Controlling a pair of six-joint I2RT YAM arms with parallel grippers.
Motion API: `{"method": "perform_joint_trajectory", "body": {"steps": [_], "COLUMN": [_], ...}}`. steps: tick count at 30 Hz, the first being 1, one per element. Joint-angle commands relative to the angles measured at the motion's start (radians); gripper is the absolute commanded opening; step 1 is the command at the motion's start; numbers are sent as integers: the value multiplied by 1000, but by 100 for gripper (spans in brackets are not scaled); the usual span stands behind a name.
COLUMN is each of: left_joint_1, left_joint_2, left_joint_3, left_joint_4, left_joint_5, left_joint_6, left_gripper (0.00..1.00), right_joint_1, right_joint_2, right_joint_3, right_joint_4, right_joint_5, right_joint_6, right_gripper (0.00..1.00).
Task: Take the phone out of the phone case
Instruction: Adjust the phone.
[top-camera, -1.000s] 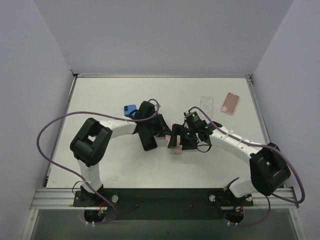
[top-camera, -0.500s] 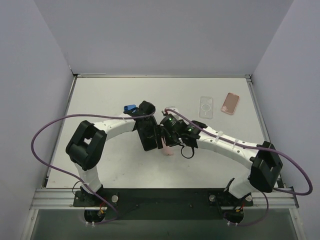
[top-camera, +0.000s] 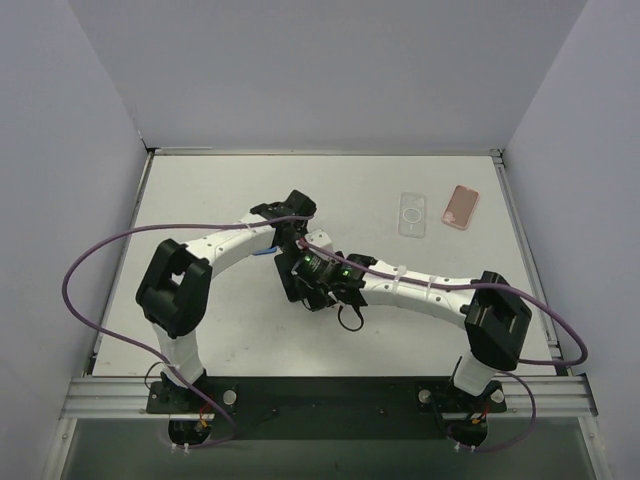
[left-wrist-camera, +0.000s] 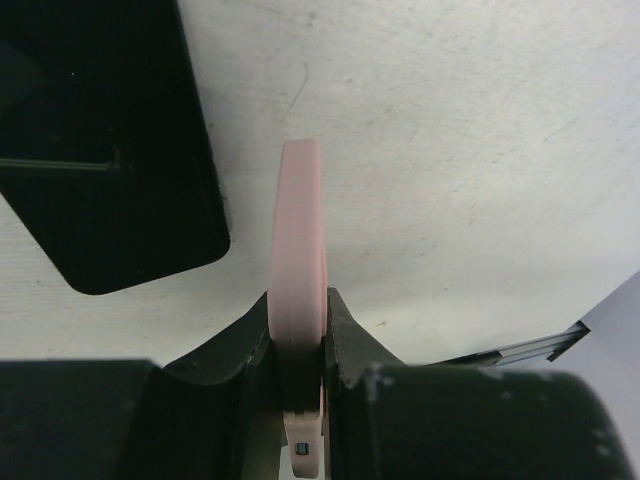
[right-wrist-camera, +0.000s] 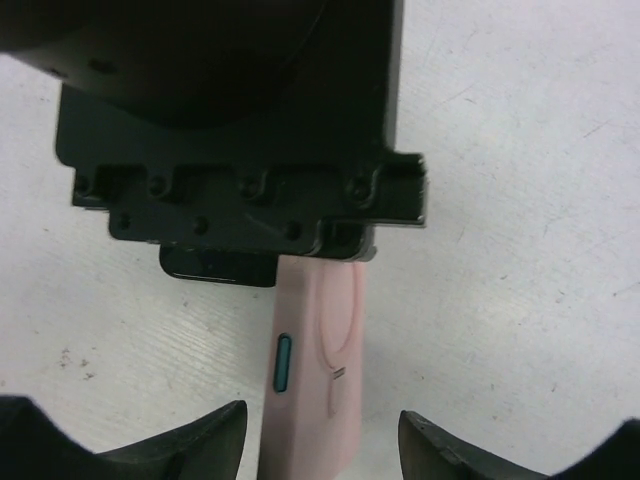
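My left gripper (left-wrist-camera: 298, 335) is shut on a pink phone case (left-wrist-camera: 300, 235), held edge-on and upright above the white table. The right wrist view shows the same pink case (right-wrist-camera: 315, 385) with a teal side button, hanging from the left gripper's black body (right-wrist-camera: 240, 130). My right gripper (right-wrist-camera: 320, 440) is open, one finger on each side of the case's lower end, neither touching it. I cannot tell if a phone is inside the case. A black phone (left-wrist-camera: 100, 150) lies flat on the table beside it. In the top view both grippers meet at the table's centre (top-camera: 312, 275), hiding the case.
A clear phone case (top-camera: 413, 214) and a pink phone or case (top-camera: 461, 207) lie at the back right of the table. A small blue object (top-camera: 262, 250) peeks out beside the left arm. Grey walls enclose the table on three sides.
The right arm has swung left across the table to the left gripper. The pink case, visible in the top view a second ago, is now covered by the two wrists.
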Motion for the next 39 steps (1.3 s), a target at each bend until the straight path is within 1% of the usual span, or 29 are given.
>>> {"method": "perform_joint_trajectory", "body": {"steps": [1, 2, 3, 5, 6, 8, 9, 10, 11, 12, 13, 15, 19, 20, 21, 22, 23, 25, 26, 27, 29, 32, 34, 35, 36, 37, 38, 39], "left_joint_1": [-10, -11, -11, -11, -10, -11, -11, -11, -11, -11, -10, -10, -1, 1, 4, 4, 7, 10, 15, 18, 27, 62, 99, 113, 124, 148, 159, 168], "left_joint_2": [8, 9, 9, 9, 9, 6, 6, 3, 1, 0, 0, 3, 17, 12, 9, -8, -17, -43, -52, -61, -97, -156, -208, -224, -239, -270, -285, -302], "left_joint_3": [70, 73, 73, 73, 76, 73, 71, 65, 57, 35, 25, 10, -13, -19, -27, -44, -53, -59, -58, -59, -78, -124, -196, -217, -263, -283, -312, -341], "left_joint_4": [-103, -104, -104, -106, -109, -112, -109, -77, -42, -2, 64, 113, 172, 182, 208, 227, 241, 271, 268, 265, 268, 317, 421, 461, 533, 569, 610, 711], "left_joint_5": [-20, -20, -18, -17, -18, -17, -10, 5, 32, 99, 132, 196, 250, 261, 269, 275, 283, 286, 284, 284, 284, 308, 341, 370, 379, 381, 382, 379], "left_joint_6": [-45, -47, -47, -45, -47, -48, -44, -32, -15, 13, 24, 34, 51, 53, 53, 53, 54, 62, 67, 80, 88, 87, 74, 65, 39, 25, 12, -22], "left_gripper": [0, 0, 0, 0, 0, 0, 0, 0, 0, 0, 0, 0, 19, 36, 47, 50, 60, 63, 67, 88, 88, 88, 88, 88, 88, 88, 88, 88], "right_joint_1": [15, 17, 18, 23, 24, 29, 32, 32, 32, 32, 32, 29, -3, -12, -22, -35, -61, -95, -133, -152, -192, -272, -338, -358, -385, -428, -450, -468], "right_joint_2": [28, 40, 45, 60, 64, 71, 72, 75, 74, 75, 75, 75, 34, 22, 9, -16, -32, -82, -101, -118, -173, -242, -294, -311, -323, -348, -360, -371], "right_joint_3": [48, 51, 54, 63, 68, 77, 79, 82, 82, 83, 85, 80, 45, 34, 25, 5, -7, -44, -56, -72, -110, -154, -181, -193, -217, -228, -239, -260], "right_joint_4": [-55, -58, -59, -64, -66, -70, -69, -69, -69, -69, -70, -70, -52, -46, -38, -20, -12, 19, 29, 40, 74, 114, 161, 180, 201, 244, 267, 293], "right_joint_5": [115, 121, 127, 135, 138, 141, 142, 141, 136, 132, 126, 107, 55, 41, 9, -9, -25, -84, -104, -129, -198, -301, -357, -424, -466, -498, -570, -600], "right_joint_6": [-18, -17, -18, -20, -21, -21, -23, -23, -23, -30, -35, -34, 12, 20, 25, 35, 37, 45, 52, 55, 66, 83, 104, 115, 144, 158, 176, 207], "right_gripper": [53, 50, 44, 37, 28, 19, 7, 0, 0, 0, 0, 0, 0, 0, 0, 0, 0, 0, 0, 0, 0, 0, 0, 0, 0, 0, 0, 0]}}
